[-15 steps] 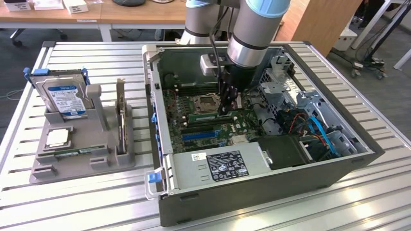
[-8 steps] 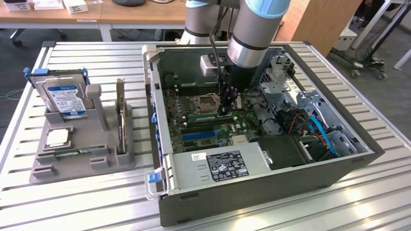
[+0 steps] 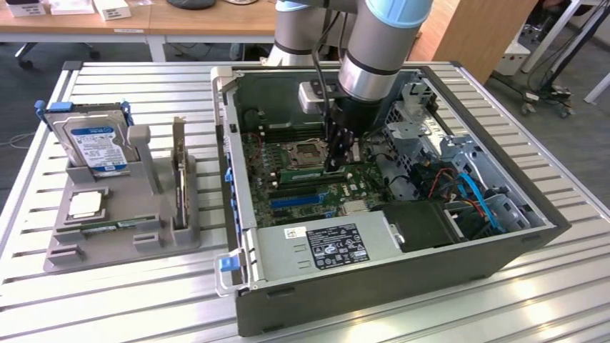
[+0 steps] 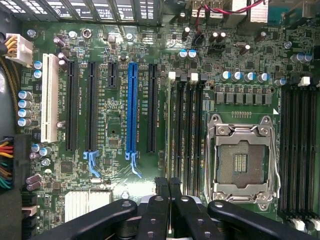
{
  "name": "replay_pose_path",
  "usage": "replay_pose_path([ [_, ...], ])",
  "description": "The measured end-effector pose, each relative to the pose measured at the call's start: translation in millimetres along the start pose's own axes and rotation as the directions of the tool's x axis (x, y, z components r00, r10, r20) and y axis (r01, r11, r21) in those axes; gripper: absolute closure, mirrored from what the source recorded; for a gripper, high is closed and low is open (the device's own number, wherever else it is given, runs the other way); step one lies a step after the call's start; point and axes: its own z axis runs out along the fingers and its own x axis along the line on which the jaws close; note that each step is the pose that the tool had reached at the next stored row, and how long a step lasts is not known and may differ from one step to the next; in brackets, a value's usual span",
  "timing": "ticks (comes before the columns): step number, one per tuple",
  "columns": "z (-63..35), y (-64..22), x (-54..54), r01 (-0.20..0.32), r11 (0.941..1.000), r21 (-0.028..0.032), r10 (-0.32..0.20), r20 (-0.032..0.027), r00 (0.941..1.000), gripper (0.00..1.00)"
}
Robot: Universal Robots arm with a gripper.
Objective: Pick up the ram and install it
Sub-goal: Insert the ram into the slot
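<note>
Hanging clenched above the memory slots (image 4: pixel 186 125), gripper (image 3: pixel 335 164) tips right at the ram (image 3: pixel 305 174), long axis running along those slots toward the exterior view's left; actual grasp impossible to tell.

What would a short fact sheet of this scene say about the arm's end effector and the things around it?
setting: open grey metal computer case on a slatted metal table
end effector: black, shut, low inside the case over the green motherboard
nearest parts: black memory slots beside the empty silver processor socket
ram: long thin green circuit-board stick close beside the end effector; gripped or not, cannot tell
outside the case: grey holder carrying a blue-labelled silver hard drive
</note>
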Motion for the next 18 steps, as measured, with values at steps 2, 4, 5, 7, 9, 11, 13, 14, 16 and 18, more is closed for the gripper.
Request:
replay_pose_path([
  [2,0.1,-0.1,-0.6,0.0,1.0,0.0001,0.0,0.0002,1.0,0.89],
  [4,0.1,-0.1,-0.6,0.0,1.0,0.0,0.0,0.0,1.0,0.89],
  [5,0.0,0.0,-0.6,-0.001,1.0,0.0,0.001,0.0,1.0,0.89],
  [7,0.1,0.0,-0.6,-0.012,0.9999,0.0003,0.012,0.0004,0.9999,0.89],
  [9,0.2,0.0,-0.6,-0.019,0.9998,0.0005,0.019,0.0009,0.9998,0.89],
  [11,0.3,0.0,-0.6,-0.019,0.9998,0.0005,0.019,0.0011,0.9998,0.89],
  [13,0.3,0.3,-0.6,-0.02,0.9998,0.0006,0.02,0.0011,0.9998,0.89],
  [14,0.3,0.6,-0.6,-0.019,0.9998,0.0006,0.019,0.0009,0.9998,0.89],
  [16,0.3,0.6,-0.6,-0.018,0.9998,0.0006,0.018,0.0008,0.9998,0.89],
  [18,0.7,0.6,-0.5,-0.017,0.9999,0.0005,0.017,0.0009,0.9999,0.89],
])
